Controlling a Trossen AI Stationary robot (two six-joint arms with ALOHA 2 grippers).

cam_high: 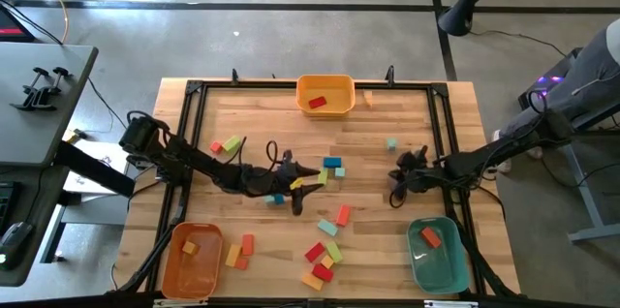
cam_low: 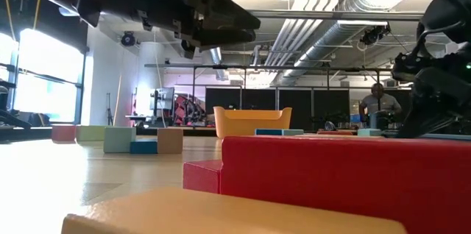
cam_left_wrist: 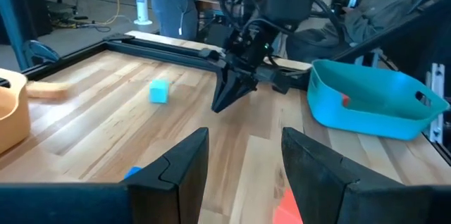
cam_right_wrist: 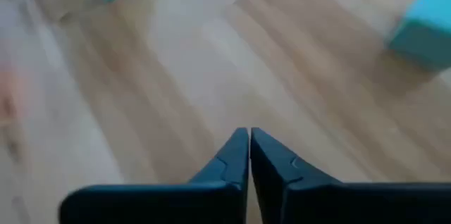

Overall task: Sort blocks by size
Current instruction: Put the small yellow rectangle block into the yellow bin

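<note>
My right gripper (cam_right_wrist: 249, 155) is pinched shut on nothing, above bare counter (cam_high: 373, 129) beside the teal bin (cam_high: 435, 253). My left gripper (cam_left_wrist: 243, 160) hangs open over the blocks (cam_high: 329, 213) scattered mid-counter. I think I'm between picks; next I should open and reach for the small teal block (cam_high: 391, 142).

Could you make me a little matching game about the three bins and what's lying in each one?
Things:
1. yellow bin
2. orange bin
3. teal bin

What lies in it:
A. an orange block, at the table's near right corner
B. a red block, at the far edge
C. an orange block, at the near left corner

Pairs: 1-B, 2-C, 3-A
</note>
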